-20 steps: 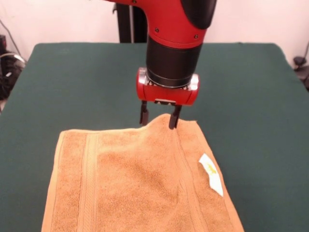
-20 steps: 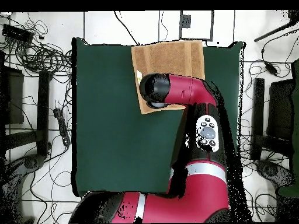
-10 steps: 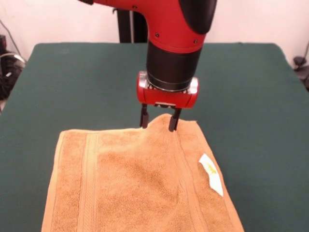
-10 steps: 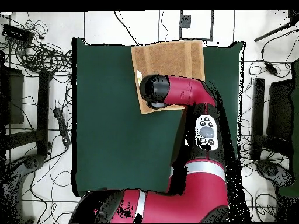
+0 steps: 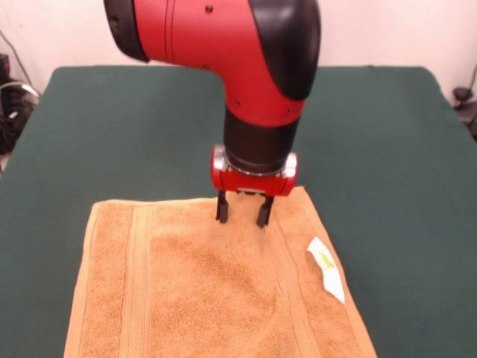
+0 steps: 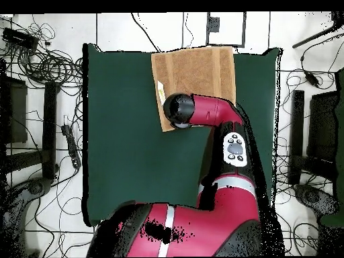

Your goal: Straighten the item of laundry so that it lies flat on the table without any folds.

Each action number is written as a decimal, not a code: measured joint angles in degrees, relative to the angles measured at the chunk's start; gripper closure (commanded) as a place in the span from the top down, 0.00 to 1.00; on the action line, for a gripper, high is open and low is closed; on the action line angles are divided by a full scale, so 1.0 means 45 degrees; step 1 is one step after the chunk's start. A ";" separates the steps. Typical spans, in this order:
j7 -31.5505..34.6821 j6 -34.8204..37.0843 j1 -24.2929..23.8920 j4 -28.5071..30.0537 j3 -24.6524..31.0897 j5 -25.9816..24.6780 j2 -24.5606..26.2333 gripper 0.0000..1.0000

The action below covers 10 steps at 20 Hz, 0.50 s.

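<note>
The item of laundry point(image 5: 216, 291), an orange-tan towel with woven bands and a white label point(image 5: 326, 270), lies spread on the green table point(image 5: 387, 149). Its near end runs past the bottom of the front view. My gripper point(image 5: 243, 214) stands open, pointing straight down, with both fingertips point(image 5: 221, 212) on or just above the cloth a little inside the towel's far edge. Shallow wrinkles show in the cloth below the gripper. In the overhead view the towel point(image 6: 199, 70) lies against the table's point(image 6: 127, 134) top edge, and the arm's wrist point(image 6: 179, 111) hides the gripper there.
Cables point(image 6: 40, 60) and dark stands point(image 6: 27, 134) crowd the floor on both sides of the table. The red arm point(image 6: 232, 144) crosses the table's right part from the bottom. Wide green cloth lies bare to the left of the towel in the overhead view.
The gripper has come down and moved a little onto the towel. The raised hump of cloth that was between its fingers at the far edge is now hidden behind the gripper.
</note>
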 measured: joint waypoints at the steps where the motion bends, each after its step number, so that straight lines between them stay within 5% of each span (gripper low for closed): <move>1: 0.0000 -0.0180 -0.0075 -0.0065 0.0066 0.0040 0.0135 1.00; 10: 0.0000 -0.0190 -0.0092 -0.0105 0.0079 0.0037 0.0124 1.00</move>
